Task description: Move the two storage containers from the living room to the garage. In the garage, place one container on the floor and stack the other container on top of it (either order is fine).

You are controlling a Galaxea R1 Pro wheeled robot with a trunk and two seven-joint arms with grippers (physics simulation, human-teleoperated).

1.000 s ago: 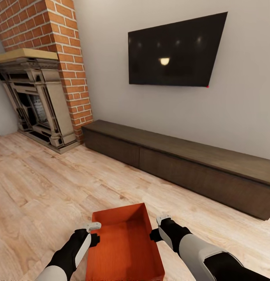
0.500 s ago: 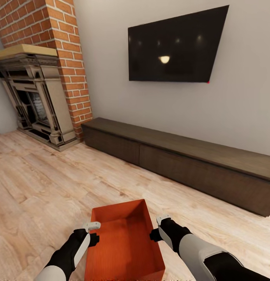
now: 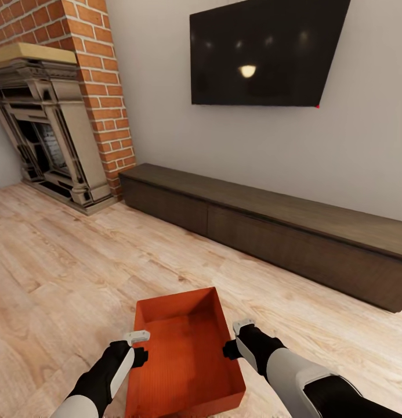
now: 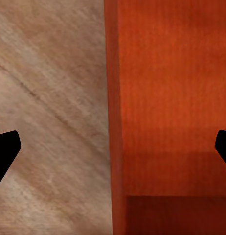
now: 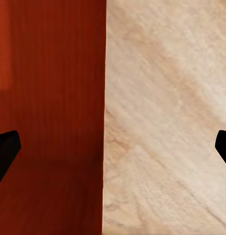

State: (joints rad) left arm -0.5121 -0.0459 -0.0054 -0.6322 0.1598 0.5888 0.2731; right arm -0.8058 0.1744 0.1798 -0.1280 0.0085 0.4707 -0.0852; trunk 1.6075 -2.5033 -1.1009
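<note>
Location: living room, with wood-plank floor (image 3: 67, 261), long dark cabinet (image 3: 270, 232), wall TV (image 3: 261, 55) and brick fireplace (image 3: 50, 116). One storage container (image 3: 186, 354) sits between the arms, low before the robot. Left end effector (image 3: 137, 345) and right end effector (image 3: 234, 339) straddle its side walls, fingers spread. Judgement: transport barely begun; garage placement and stacking outstanding.
</note>
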